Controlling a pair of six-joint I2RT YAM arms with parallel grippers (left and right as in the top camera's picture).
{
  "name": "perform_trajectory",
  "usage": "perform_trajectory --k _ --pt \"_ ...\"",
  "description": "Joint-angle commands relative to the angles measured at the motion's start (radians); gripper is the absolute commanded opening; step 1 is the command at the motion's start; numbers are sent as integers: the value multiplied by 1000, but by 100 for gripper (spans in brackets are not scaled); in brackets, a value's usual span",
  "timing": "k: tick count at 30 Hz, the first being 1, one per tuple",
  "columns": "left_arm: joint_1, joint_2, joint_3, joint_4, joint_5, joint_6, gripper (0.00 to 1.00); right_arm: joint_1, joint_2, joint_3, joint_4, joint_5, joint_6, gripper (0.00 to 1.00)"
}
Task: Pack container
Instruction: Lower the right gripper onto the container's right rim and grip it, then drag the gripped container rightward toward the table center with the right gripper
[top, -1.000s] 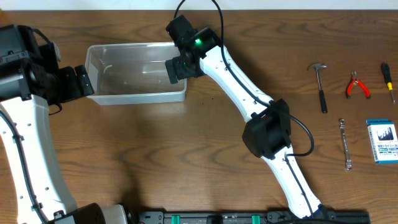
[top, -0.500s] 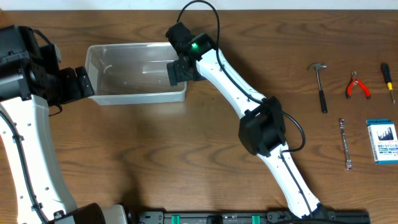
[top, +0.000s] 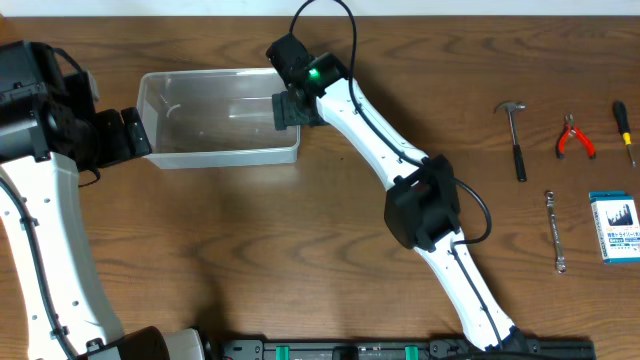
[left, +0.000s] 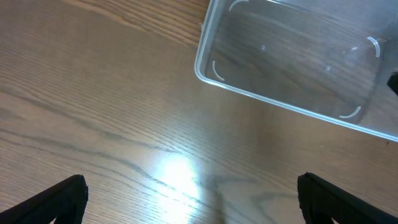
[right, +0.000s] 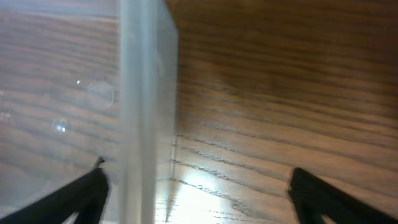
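Observation:
The clear plastic container (top: 220, 118) sits empty on the wooden table at the back left. My right gripper (top: 288, 110) is at its right end, open. In the right wrist view the container's wall (right: 146, 93) stands between the fingers of the right gripper (right: 196, 186). The left finger is inside the container, close to the wall, and the right finger is far outside it. My left gripper (top: 132, 132) hovers just off the container's left end. In the left wrist view the left gripper (left: 191, 190) is open over bare wood, short of the container's rim (left: 249, 93).
At the far right lie a hammer (top: 516, 135), red-handled pliers (top: 574, 137), a screwdriver (top: 624, 130), a wrench (top: 555, 232) and a small blue-and-white box (top: 613, 227). The right arm stretches diagonally across the table's middle.
My right wrist has moved down slightly at the container's right end, and its elbow has swung a little left. The left arm and the container have not moved.

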Motion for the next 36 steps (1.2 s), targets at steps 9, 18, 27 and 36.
perform_trajectory --k 9,18,27,36 --pt "5 -6 6 -3 10 -9 98 -36 -3 18 2 27 24 60" --pt "5 -6 6 -3 10 -9 98 -34 -4 20 8 26 24 39" --pt "5 -6 6 -3 10 -9 98 -32 -4 60 12 27 24 20" --pt "5 -6 6 -4 10 -9 98 -31 -4 141 6 28 16 8"
